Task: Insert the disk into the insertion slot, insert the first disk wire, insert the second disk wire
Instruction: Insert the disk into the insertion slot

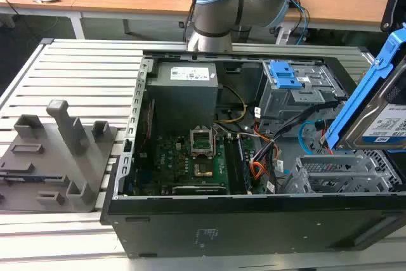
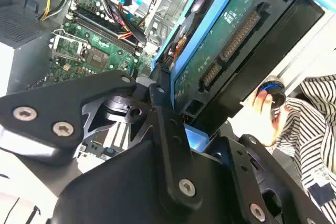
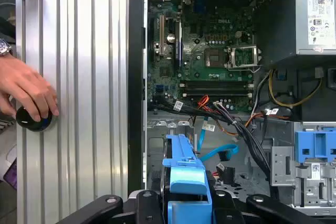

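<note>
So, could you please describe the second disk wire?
In the computer case, look at the exterior view's right, beside the grey cage with blue tabs. The second disk wire is the slim light-blue loop; neighbouring cables are black or orange.

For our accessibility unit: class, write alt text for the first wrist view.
A gripper holds a blue-framed disk over an open computer case, its motherboard and cables exposed. Beside the case, a person's hand rests on a black knob.

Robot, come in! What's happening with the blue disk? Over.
Gripper shut on the disk. Disk tilted over the insertion slot, not in yet. Second disk wire loops loose near the slot. Over.
</note>
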### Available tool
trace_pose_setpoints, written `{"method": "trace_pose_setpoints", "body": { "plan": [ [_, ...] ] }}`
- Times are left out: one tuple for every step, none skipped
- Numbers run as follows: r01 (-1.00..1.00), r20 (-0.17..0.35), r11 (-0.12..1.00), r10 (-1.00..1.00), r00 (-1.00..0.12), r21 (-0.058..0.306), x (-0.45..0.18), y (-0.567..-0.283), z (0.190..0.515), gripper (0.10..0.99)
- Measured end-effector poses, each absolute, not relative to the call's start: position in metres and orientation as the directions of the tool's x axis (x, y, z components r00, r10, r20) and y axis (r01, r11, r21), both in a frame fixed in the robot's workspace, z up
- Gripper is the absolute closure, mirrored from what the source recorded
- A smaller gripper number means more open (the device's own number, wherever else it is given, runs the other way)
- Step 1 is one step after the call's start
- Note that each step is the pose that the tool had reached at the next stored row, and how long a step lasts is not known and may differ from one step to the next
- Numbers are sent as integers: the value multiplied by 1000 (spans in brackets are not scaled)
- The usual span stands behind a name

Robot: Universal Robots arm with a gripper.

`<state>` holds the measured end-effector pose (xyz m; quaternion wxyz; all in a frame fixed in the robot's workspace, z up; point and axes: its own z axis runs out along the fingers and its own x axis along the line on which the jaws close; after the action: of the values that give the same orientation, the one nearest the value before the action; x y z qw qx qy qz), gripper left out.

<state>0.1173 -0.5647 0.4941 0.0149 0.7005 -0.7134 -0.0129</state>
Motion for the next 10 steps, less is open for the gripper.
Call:
{"method": "trace_pose_setpoints", "body": {
  "plan": [
    [-999, 3, 18, -1000, -18, 39, 117, -565, 494, 722],
    [-999, 3, 18, -1000, -18, 39, 117, -565, 492, 722],
    [-999, 3, 18, -1000, -18, 39, 117, -565, 488, 722],
    [-999, 3, 18, -1000, -18, 39, 117, -565, 486, 722],
    [-999, 3, 18, -1000, -18, 39, 117, -565, 482, 722],
    [-999, 3, 18, -1000, -18, 39, 117, -565, 478, 722],
    [-999, 3, 18, -1000, -18, 39, 117, -565, 475, 722],
    [-999, 3, 18, -1000, -18, 39, 117, -565, 473, 722],
    [-999, 3, 18, -1000, -18, 39, 117, -565, 471, 722],
    [-999, 3, 18, -1000, -18, 39, 117, -565, 468, 722]
  ]
}}
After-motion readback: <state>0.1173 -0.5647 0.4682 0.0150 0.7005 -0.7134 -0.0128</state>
